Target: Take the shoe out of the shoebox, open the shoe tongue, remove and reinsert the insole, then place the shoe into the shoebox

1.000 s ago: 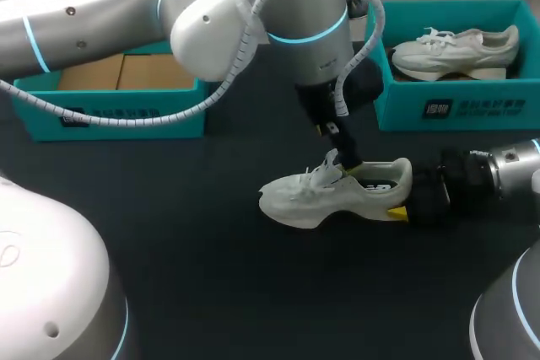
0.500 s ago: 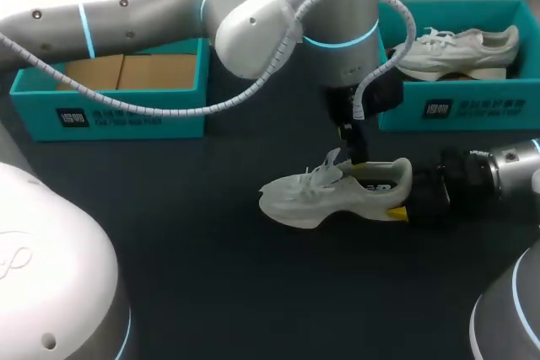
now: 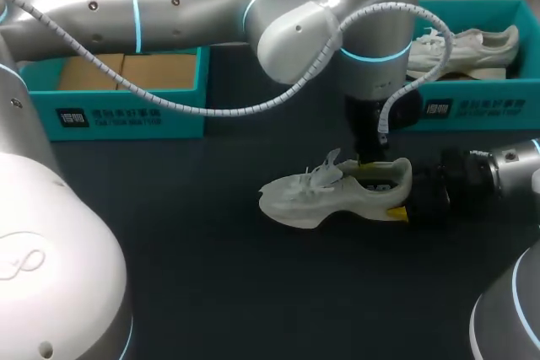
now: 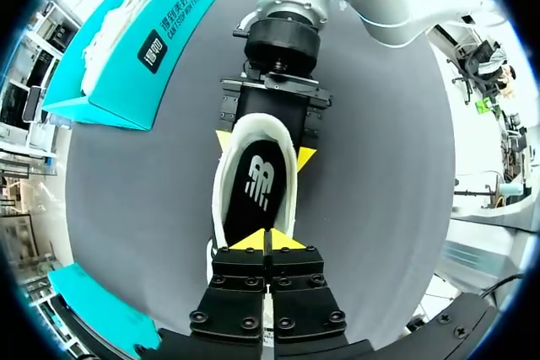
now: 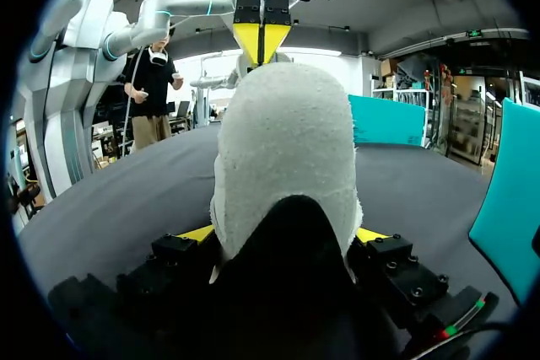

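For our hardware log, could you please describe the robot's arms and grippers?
The left arm and right arm are glossy silver with glowing cyan rings. A white ribbed cable runs along the left one. The left gripper and right gripper are black with yellow tips.

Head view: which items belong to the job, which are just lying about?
Job: shoe, its insole, left gripper, right gripper clamping the heel, shoebox with no shoe showing.
Lying about: second shoebox, spare shoe inside it.
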`<action>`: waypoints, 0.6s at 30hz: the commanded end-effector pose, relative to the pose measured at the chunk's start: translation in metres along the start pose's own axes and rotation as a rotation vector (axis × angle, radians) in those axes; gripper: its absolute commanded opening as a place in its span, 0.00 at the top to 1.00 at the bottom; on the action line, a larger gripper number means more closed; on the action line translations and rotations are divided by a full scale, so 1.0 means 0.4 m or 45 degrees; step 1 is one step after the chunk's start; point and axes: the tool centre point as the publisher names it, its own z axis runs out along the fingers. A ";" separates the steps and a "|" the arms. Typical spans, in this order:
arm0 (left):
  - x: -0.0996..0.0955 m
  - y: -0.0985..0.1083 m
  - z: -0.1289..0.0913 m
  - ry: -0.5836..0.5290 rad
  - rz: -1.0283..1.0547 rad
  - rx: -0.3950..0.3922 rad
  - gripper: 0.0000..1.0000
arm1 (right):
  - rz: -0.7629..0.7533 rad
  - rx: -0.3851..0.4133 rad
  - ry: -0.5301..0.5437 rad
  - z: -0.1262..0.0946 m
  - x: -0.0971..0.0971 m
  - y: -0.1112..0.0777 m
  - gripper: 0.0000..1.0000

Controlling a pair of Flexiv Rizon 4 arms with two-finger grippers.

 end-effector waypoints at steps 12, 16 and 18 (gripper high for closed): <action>0.009 -0.010 0.118 0.035 0.063 -0.109 1.00 | 0.000 0.002 0.000 0.007 0.000 -0.008 1.00; 0.030 0.007 0.146 0.051 0.091 -0.139 1.00 | 0.000 0.002 0.000 0.007 0.000 -0.008 1.00; 0.039 0.014 0.155 0.060 0.109 -0.148 1.00 | 0.000 0.002 0.000 0.007 0.000 -0.008 1.00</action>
